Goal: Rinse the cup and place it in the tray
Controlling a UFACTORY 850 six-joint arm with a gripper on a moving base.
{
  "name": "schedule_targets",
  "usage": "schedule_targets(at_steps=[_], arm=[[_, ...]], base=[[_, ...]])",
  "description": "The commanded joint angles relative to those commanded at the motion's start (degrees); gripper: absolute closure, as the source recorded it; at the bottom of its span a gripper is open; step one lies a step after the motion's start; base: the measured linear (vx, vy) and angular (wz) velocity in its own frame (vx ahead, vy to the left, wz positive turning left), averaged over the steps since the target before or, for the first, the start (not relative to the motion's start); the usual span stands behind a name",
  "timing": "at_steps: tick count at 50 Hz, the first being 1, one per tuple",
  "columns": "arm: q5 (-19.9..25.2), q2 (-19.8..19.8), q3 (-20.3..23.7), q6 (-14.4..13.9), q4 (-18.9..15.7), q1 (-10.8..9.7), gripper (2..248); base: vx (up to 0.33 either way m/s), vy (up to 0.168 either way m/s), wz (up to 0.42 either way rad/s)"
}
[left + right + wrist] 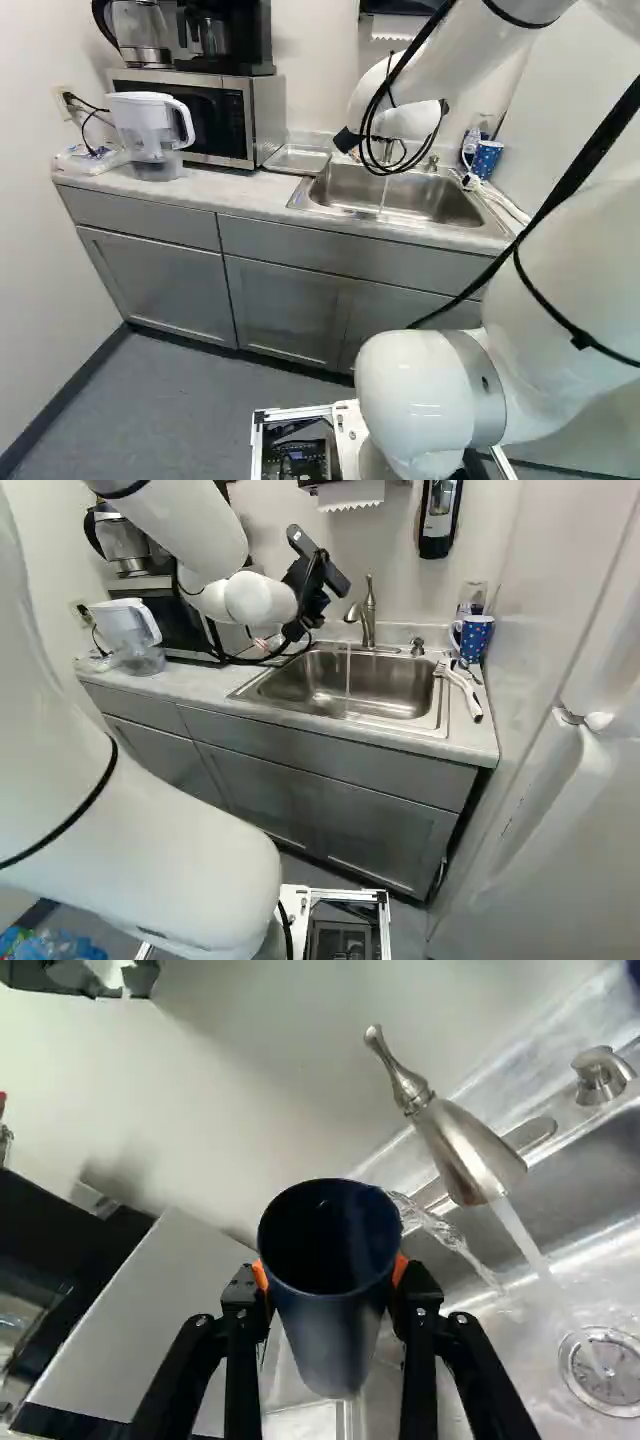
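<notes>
Gripper (312, 592): one, pinching one dark cup (328, 1345)
Water streams (520, 1233): two, faucet (465, 1150) and cup rim
Sink (400, 688): one
Tray (297, 160): one, beside sink
Spotted mug (475, 638): one

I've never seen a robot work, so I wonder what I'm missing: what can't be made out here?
- Bottom inside the cup in the gripper: too dark, wrist view.
- Most of the faucet: behind the arm, left base view.
- Much of the tray: behind arm and cables, right base view.
- Top of the coffee maker: cut off by the upper edge, left base view.
</notes>
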Motion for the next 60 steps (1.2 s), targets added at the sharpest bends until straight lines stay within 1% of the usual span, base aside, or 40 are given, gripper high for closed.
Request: schedule_targets(at_steps=[60], arm=[[0.0,0.0,0.0,36.13,0.0,0.0,125]], base=[[0.0,0.0,0.0]])
